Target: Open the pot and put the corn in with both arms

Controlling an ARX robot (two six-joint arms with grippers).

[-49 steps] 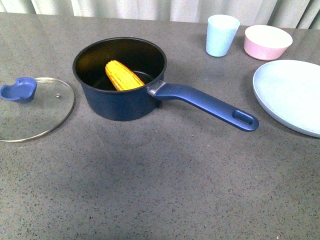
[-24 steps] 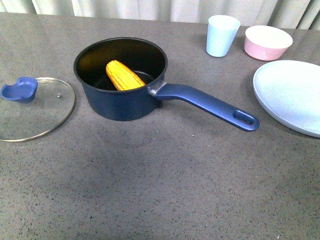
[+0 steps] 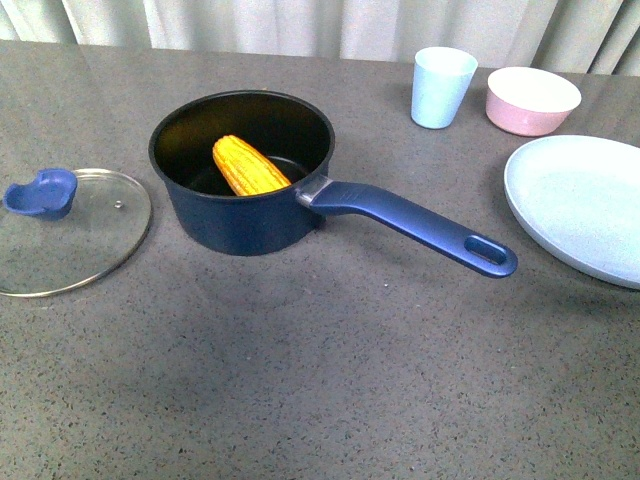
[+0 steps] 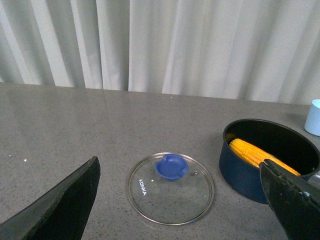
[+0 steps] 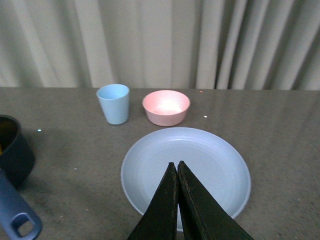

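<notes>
With the lid off, the corn (image 3: 250,166) lies in the pot (image 3: 240,215)
Pot stands mid-table, its lid (image 3: 70,230) flat towards the table's left edge; left hand (image 4: 180,200) gapes wide and empty above the lid, right hand (image 5: 177,172) pinched closed on nothing over the plate (image 5: 225,170). Job looks done; a low swing of either arm could catch the long handle (image 3: 420,228) and spin the pot

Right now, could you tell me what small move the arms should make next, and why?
Probably none beyond holding clear: the corn already lies inside the pot, and the lid rests on the table beside it. The left gripper is open and empty; the right gripper is shut on nothing.
</notes>
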